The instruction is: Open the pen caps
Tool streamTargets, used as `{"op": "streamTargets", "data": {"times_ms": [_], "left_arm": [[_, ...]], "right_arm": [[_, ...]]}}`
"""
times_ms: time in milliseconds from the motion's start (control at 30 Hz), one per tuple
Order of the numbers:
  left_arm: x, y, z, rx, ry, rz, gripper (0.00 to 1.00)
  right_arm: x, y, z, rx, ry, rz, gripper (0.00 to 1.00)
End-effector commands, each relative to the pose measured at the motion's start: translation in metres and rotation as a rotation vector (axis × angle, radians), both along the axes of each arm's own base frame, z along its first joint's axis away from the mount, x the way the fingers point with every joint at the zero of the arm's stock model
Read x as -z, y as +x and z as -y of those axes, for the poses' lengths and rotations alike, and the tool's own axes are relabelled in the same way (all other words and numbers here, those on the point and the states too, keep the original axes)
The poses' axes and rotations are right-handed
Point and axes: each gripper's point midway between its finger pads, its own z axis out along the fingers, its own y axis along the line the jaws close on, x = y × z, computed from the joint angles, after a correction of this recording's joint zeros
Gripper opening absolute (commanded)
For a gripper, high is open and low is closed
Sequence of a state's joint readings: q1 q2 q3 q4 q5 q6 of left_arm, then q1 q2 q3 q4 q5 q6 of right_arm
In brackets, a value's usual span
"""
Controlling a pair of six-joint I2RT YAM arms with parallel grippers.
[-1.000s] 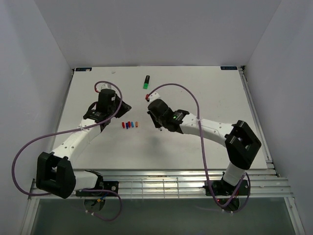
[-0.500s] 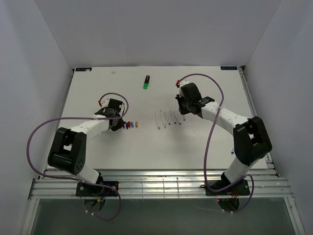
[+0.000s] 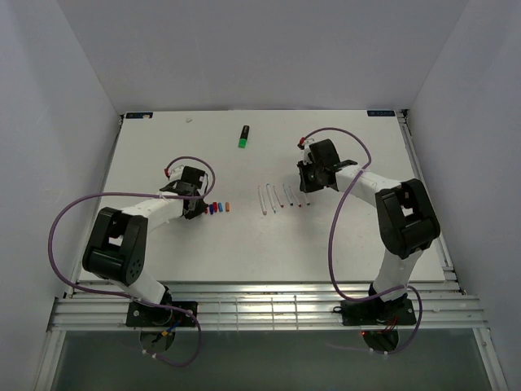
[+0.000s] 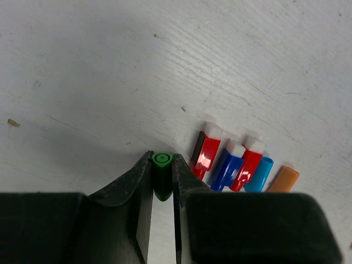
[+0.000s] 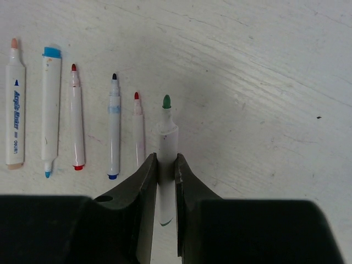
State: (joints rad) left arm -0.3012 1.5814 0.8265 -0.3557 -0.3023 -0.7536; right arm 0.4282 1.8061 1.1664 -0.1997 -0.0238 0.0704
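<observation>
Top view: your left gripper (image 3: pixel 198 205) is at the loose caps (image 3: pixel 218 208), left of centre on the tabletop (image 3: pixel 244 252); right gripper (image 3: pixel 308 189) at the bare pens (image 3: pixel 281 197), right of centre.
Left wrist: opening around green cap (image 4: pixel 162 160).
Right wrist: clamped on green-tipped pen (image 5: pixel 167 132).
Judged: set-down step; release right next.

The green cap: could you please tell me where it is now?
In the left wrist view, the green cap sits between the fingers of the left gripper, just left of the loose caps, beside a red cap.

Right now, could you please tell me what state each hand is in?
Left hand: opening around the green cap.
Right hand: closed on the green-tipped pen.
</observation>
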Motion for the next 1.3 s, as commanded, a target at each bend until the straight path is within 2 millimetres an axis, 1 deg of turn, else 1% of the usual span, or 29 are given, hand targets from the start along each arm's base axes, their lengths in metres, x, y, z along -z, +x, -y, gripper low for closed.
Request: {"op": "streamTargets", "data": {"times_ms": [0, 33, 67, 133, 300, 333, 367, 400, 533, 567, 667, 700, 767, 800, 833, 900, 933, 1000, 1033, 1100, 1167, 1200, 1233, 1267], "left_arm": [[-0.001, 0.005, -0.011, -0.02, 0.043, 0.032, 0.28], [0.0, 0.007, -0.014, -0.029, 0.049, 0.031, 0.35], [0.001, 0.007, -0.015, -0.03, 0.047, 0.028, 0.37], [0.004, 0.009, -0.016, -0.035, 0.041, 0.021, 0.39], [0.008, 0.011, -0.016, -0.039, 0.025, 0.023, 0.43], [0.007, 0.012, -0.015, -0.04, 0.021, 0.029, 0.44], [0.006, 0.012, -0.016, -0.043, 0.02, 0.034, 0.49], [0.005, 0.012, -0.016, -0.046, 0.021, 0.038, 0.51], [-0.008, 0.016, -0.018, -0.048, 0.023, 0.078, 0.57], [-0.015, 0.019, -0.017, -0.048, 0.019, 0.094, 0.58], [-0.024, 0.021, -0.016, -0.046, 0.014, 0.108, 0.66], [-0.031, 0.024, -0.015, -0.046, 0.007, 0.127, 0.68], [-0.039, 0.027, -0.013, -0.038, -0.004, 0.145, 0.74], [-0.048, 0.03, -0.012, -0.035, -0.009, 0.166, 0.76], [-0.054, 0.033, -0.009, -0.026, -0.022, 0.18, 0.8], [-0.064, 0.037, -0.009, -0.017, -0.022, 0.207, 0.83], [-0.075, 0.041, -0.008, -0.016, -0.027, 0.236, 0.84], [-0.086, 0.047, -0.005, 0.005, -0.031, 0.27, 0.89], [-0.1, 0.056, -0.001, 0.019, -0.045, 0.319, 0.9], [-0.113, 0.065, 0.008, 0.064, -0.073, 0.367, 0.92], [-0.133, 0.085, 0.019, 0.13, -0.087, 0.449, 0.93], [-0.138, 0.093, 0.031, 0.184, -0.115, 0.468, 0.93], [-0.146, 0.104, 0.039, 0.218, -0.126, 0.5, 0.94], [-0.133, 0.113, 0.044, 0.265, -0.111, 0.474, 0.95]], "right_arm": [[0.0, 0.002, -0.015, -0.056, 0.065, 0.013, 0.08], [0.001, 0.003, -0.016, -0.056, 0.068, 0.011, 0.09], [0.0, 0.003, -0.016, -0.055, 0.072, 0.01, 0.09], [0.001, 0.003, -0.018, -0.058, 0.079, 0.007, 0.12], [0.006, 0.004, -0.019, -0.06, 0.08, -0.004, 0.15], [0.008, 0.003, -0.018, -0.06, 0.078, -0.008, 0.16], [0.007, 0.004, -0.019, -0.06, 0.079, -0.006, 0.18], [0.008, 0.004, -0.019, -0.06, 0.079, -0.006, 0.19], [0.011, 0.004, -0.018, -0.059, 0.075, -0.013, 0.23], [0.012, 0.004, -0.017, -0.058, 0.075, -0.013, 0.24], [0.013, 0.004, -0.017, -0.057, 0.075, -0.015, 0.26], [0.013, 0.004, -0.017, -0.057, 0.076, -0.013, 0.28], [0.014, 0.004, -0.015, -0.054, 0.071, -0.014, 0.31], [0.014, 0.004, -0.014, -0.052, 0.071, -0.014, 0.34], [0.014, 0.004, -0.014, -0.052, 0.071, -0.013, 0.36], [0.013, 0.005, -0.015, -0.052, 0.073, -0.008, 0.4], [0.012, 0.005, -0.015, -0.055, 0.074, -0.005, 0.41], [0.011, 0.005, -0.014, -0.052, 0.075, -0.002, 0.42], [0.007, 0.006, -0.015, -0.049, 0.083, 0.006, 0.42], [0.0, 0.005, -0.016, -0.047, 0.1, 0.023, 0.43], [-0.015, 0.006, -0.017, -0.035, 0.124, 0.05, 0.44], [-0.02, 0.006, -0.018, -0.032, 0.131, 0.059, 0.45], [-0.032, 0.008, -0.018, -0.028, 0.146, 0.082, 0.46], [-0.038, 0.007, -0.018, -0.022, 0.156, 0.089, 0.48]]}}
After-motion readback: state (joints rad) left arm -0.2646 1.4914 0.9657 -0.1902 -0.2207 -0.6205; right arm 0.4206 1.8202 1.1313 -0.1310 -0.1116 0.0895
